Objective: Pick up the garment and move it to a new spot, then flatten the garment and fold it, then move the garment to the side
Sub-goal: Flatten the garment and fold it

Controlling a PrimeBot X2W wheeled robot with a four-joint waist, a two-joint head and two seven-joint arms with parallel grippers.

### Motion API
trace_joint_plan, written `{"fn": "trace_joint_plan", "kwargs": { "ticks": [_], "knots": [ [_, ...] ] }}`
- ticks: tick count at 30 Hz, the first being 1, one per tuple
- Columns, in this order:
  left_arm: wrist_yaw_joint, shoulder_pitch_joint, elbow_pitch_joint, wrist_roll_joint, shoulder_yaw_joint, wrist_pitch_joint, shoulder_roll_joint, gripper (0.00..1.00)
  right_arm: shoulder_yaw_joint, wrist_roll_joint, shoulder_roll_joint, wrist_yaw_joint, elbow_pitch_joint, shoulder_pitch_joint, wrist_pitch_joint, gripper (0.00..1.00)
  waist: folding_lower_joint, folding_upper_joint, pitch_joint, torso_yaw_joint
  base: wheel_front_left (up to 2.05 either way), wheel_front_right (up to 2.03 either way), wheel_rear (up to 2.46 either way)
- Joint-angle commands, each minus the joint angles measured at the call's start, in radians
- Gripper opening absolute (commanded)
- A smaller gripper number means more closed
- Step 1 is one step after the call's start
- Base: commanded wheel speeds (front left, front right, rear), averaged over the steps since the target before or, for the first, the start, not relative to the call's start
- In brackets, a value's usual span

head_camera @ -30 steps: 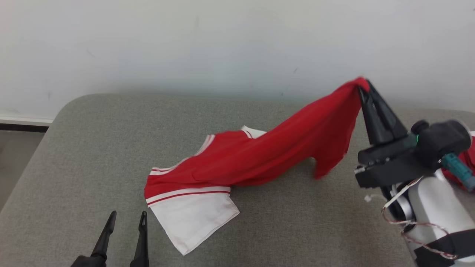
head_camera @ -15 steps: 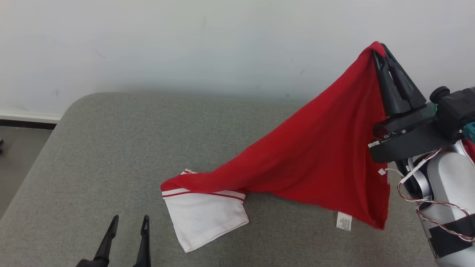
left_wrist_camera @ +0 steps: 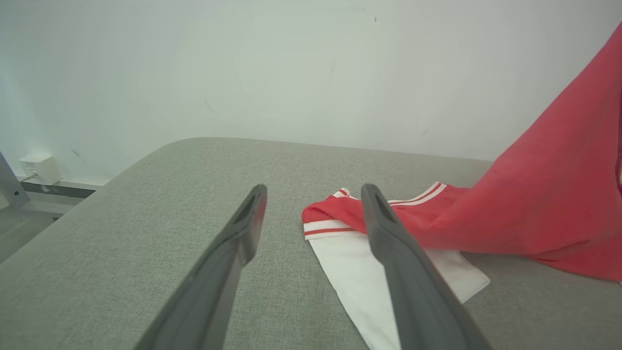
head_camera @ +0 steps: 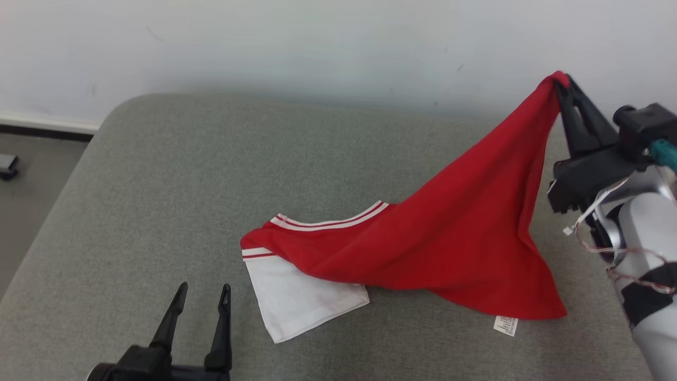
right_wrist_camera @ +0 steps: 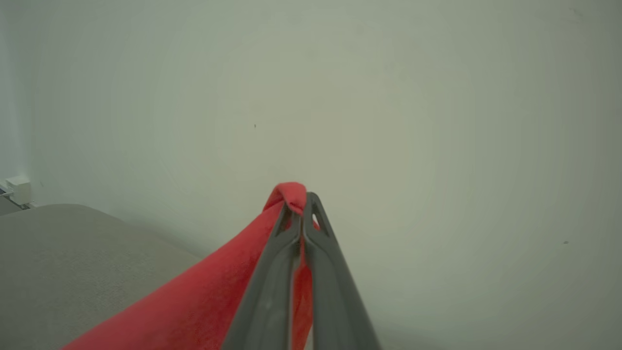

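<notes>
The garment (head_camera: 455, 238) is a red shirt with a white sleeve and red-and-white striped trim. Its far end is pinched in my right gripper (head_camera: 561, 84), which is shut on it and holds it high at the right, near the wall. From there the cloth slopes down to the grey cushion (head_camera: 158, 174), where the white sleeve (head_camera: 301, 299) lies flat. In the right wrist view the red garment (right_wrist_camera: 204, 301) bunches at my right gripper's (right_wrist_camera: 302, 197) tips. My left gripper (head_camera: 203, 291) stands open at the lower left, just left of the sleeve; in its wrist view my left gripper (left_wrist_camera: 313, 190) frames the red garment (left_wrist_camera: 544, 209).
A pale wall (head_camera: 317, 47) runs behind the cushion. The floor (head_camera: 31, 174) drops off at the left edge, with a small dark object (head_camera: 8, 165) on it. A white care label (head_camera: 505, 324) hangs from the shirt's low hem.
The head camera has shifted. My right gripper lowered and shifted the garment's end, spreading the red cloth into a sloping sheet; the striped collar now shows. The left gripper stays open.
</notes>
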Motion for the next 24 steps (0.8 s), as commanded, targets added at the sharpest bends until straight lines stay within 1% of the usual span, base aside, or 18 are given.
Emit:
{"fn": "trace_joint_plan", "kwargs": {
  "ticks": [1, 3, 8, 9, 10, 11, 14, 17, 21, 23, 24],
  "knots": [
    [0.001, -0.023, 0.004, -0.006, -0.005, -0.003, 0.001, 1.0, 0.0, -0.008, -0.012, -0.003, 0.039, -0.033, -0.009, 0.0, -0.0001, 0.0, 0.044, 0.03, 0.0, 0.0, 0.0],
    [0.001, -0.04, 0.007, -0.013, -0.018, -0.003, 0.002, 1.0, 0.005, -0.022, -0.017, -0.003, 0.129, -0.084, -0.015, 0.0, -0.0001, 0.0, 0.064, 0.042, 0.0, 0.0, 0.0],
    [0.001, -0.076, 0.012, -0.022, -0.039, -0.003, -0.001, 1.0, -0.008, -0.06, 0.0, -0.003, 0.321, -0.214, -0.052, 0.0, -0.0001, 0.0, 0.105, 0.062, 0.0, 0.0, 0.0],
    [0.001, -0.082, 0.013, -0.023, -0.044, -0.003, -0.001, 1.0, -0.014, -0.073, 0.001, -0.003, 0.359, -0.232, -0.055, 0.09, -0.0001, 0.0, 0.112, 0.066, 0.0, 0.0, 0.0],
    [0.001, -0.087, 0.015, -0.024, -0.049, -0.003, -0.002, 1.0, -0.017, -0.086, 0.002, -0.003, 0.395, -0.248, -0.056, 0.74, -0.0001, 0.0, 0.115, 0.069, 0.0, 0.0, 0.0],
    [0.002, -0.091, 0.017, -0.025, -0.052, -0.003, -0.003, 1.0, -0.021, -0.096, 0.007, -0.003, 0.432, -0.266, -0.05, 1.0, -0.0001, 0.0, 0.119, 0.071, 0.0, 0.0, 0.0],
    [0.002, -0.1, 0.02, -0.026, -0.056, -0.003, -0.006, 1.0, -0.024, -0.116, 0.024, -0.003, 0.499, -0.307, -0.071, 1.0, -0.0001, 0.0, 0.123, 0.069, 0.0, 0.0, 0.0],
    [0.002, -0.095, 0.023, -0.024, -0.049, -0.003, -0.006, 1.0, -0.029, -0.103, 0.036, -0.003, 0.541, -0.314, -0.095, 1.0, -0.0001, 0.0, 0.117, 0.057, 0.0, 0.0, 0.0],
    [0.002, -0.078, 0.023, -0.018, -0.034, -0.003, 0.001, 1.0, -0.02, -0.086, 0.046, -0.003, 0.541, -0.299, -0.117, 1.0, -0.0001, 0.0, 0.093, 0.029, 0.0, 0.0, 0.0],
    [0.002, -0.07, 0.022, -0.013, -0.028, -0.003, 0.006, 1.0, -0.025, -0.068, 0.047, -0.003, 0.518, -0.273, -0.123, 1.0, -0.0001, 0.0, 0.077, 0.013, 0.0, 0.0, 0.0],
    [0.002, -0.066, 0.02, -0.011, -0.024, -0.003, 0.01, 1.0, -0.028, -0.058, 0.048, -0.003, 0.488, -0.26, -0.123, 1.0, -0.0001, 0.0, 0.068, 0.004, 0.0, 0.0, 0.0]
  ]
}}
